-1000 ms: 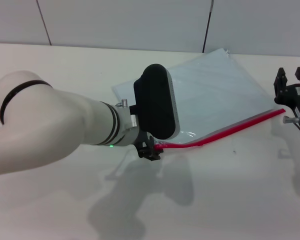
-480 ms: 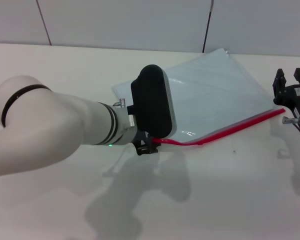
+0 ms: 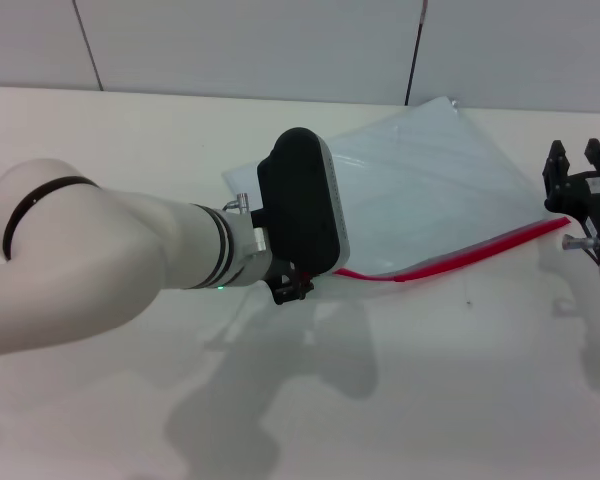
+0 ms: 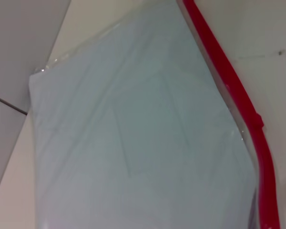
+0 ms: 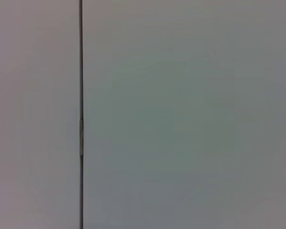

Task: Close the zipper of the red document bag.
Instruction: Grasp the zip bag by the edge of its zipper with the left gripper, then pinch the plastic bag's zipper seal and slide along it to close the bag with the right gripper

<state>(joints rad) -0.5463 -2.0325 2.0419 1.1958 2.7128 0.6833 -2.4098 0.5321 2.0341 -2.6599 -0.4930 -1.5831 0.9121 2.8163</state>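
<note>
The red document bag [image 3: 430, 175] lies flat on the white table, pale blue-grey and translucent; the left wrist view shows its sheet [image 4: 133, 133] close up. The zipper [image 3: 460, 256] runs along its near edge as a red strip with a kink near its left part. In the left wrist view the zipper [image 4: 229, 81] has a small bump partway along. My left gripper [image 3: 292, 288] sits at the strip's left end, closing on it, mostly hidden under the black wrist housing. My right gripper [image 3: 578, 162] stands open beside the strip's right end, fingers up, not touching.
The white table [image 3: 460, 380] stretches out in front of the bag. A grey panelled wall [image 3: 280, 50] with a dark seam rises behind it. The right wrist view holds only the wall [image 5: 181, 114].
My left gripper has shifted a little left and back, drawing the zipper's left end with it under the wrist housing. The right arm has barely moved.
</note>
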